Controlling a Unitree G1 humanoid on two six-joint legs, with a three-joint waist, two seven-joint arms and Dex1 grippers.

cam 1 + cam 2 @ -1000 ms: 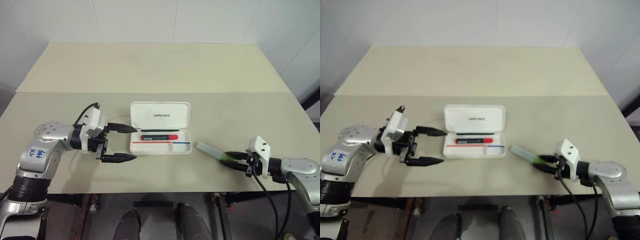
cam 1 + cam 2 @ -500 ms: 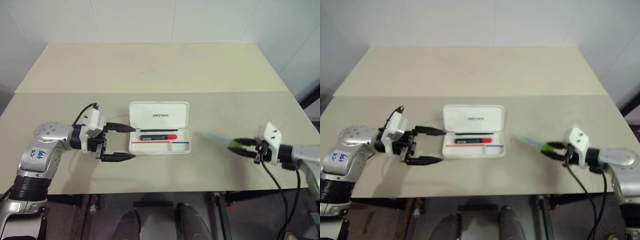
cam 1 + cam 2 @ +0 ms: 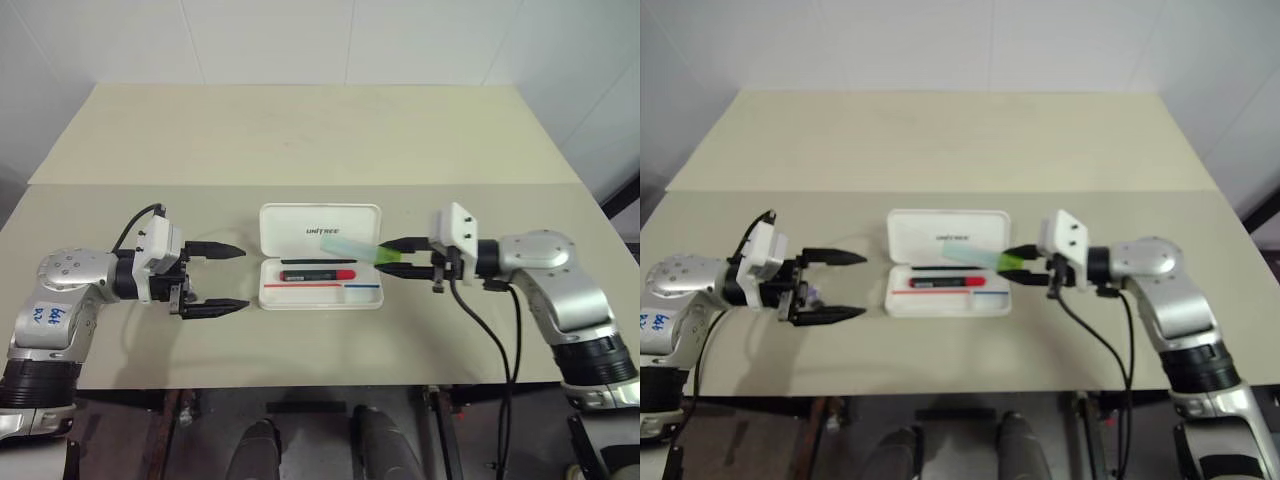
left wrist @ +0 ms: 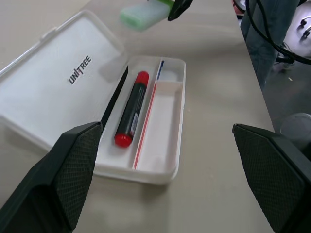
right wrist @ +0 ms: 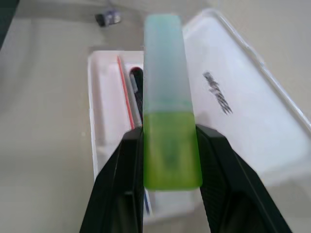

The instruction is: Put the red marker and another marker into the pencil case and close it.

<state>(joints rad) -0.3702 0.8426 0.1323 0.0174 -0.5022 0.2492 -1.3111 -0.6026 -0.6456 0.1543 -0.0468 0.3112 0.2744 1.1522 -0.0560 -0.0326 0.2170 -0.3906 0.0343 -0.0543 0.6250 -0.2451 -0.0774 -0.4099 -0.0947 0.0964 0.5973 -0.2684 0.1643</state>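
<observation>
- Your right gripper (image 3: 403, 258) is clenched on the green marker (image 3: 352, 250), held above the open pencil case (image 3: 320, 258).
- The red marker (image 3: 318, 274) lies inside the case.
- Your left gripper (image 3: 229, 277) is spread wide, just beside the case.

The left gripper (image 3: 228, 277) sits at the left-centre of the left eye view, its arm reaching in from the lower left, jaws spread wide and empty. The right gripper (image 3: 392, 257), right of centre, points left, apparently roughly level, its fingers (image 5: 122, 180) clamped on the green marker (image 5: 168, 107).
</observation>
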